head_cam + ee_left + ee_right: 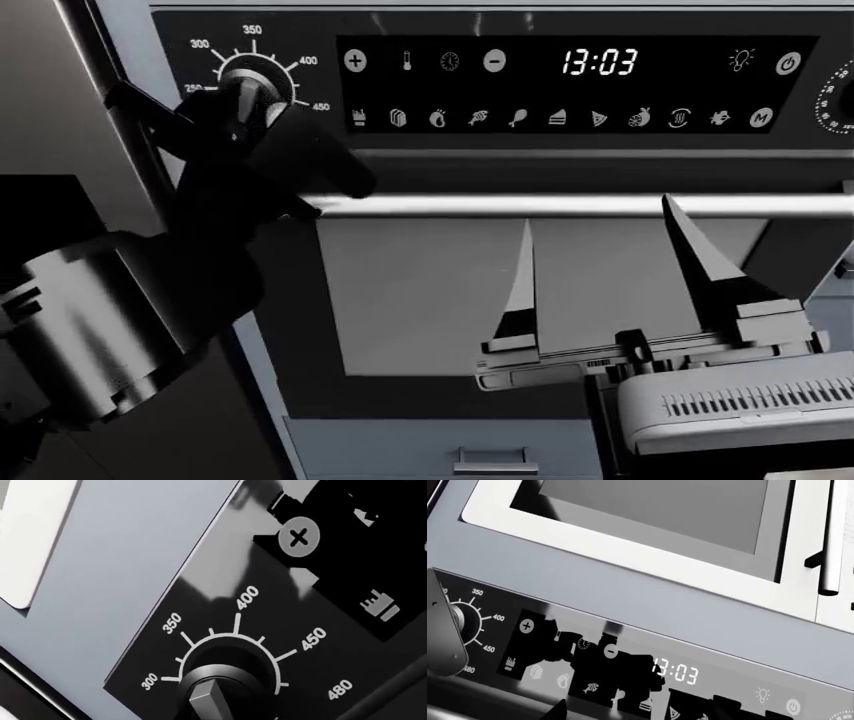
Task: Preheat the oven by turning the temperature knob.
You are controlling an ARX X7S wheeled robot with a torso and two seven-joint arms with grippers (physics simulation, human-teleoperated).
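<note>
The temperature knob [210, 695] is a dark round knob with a grey ridge, ringed by white numbers 300 to 480. It fills the near edge of the left wrist view. In the head view the knob [256, 82] sits at the oven panel's upper left. My left gripper [244, 108] is pressed right up against it, and its dark body hides how the jaws stand. A grey finger [444, 640] covers part of the knob [460, 619] in the right wrist view. My right gripper [607, 270] hangs open before the oven door, holding nothing.
The black control panel shows a 13:03 display [599, 62] and rows of icons. A second knob [841, 95] sits at its right edge. A silver handle bar [587, 205] crosses the oven door. A drawer handle [494, 462] lies below. Another door with a window [660, 510] is above.
</note>
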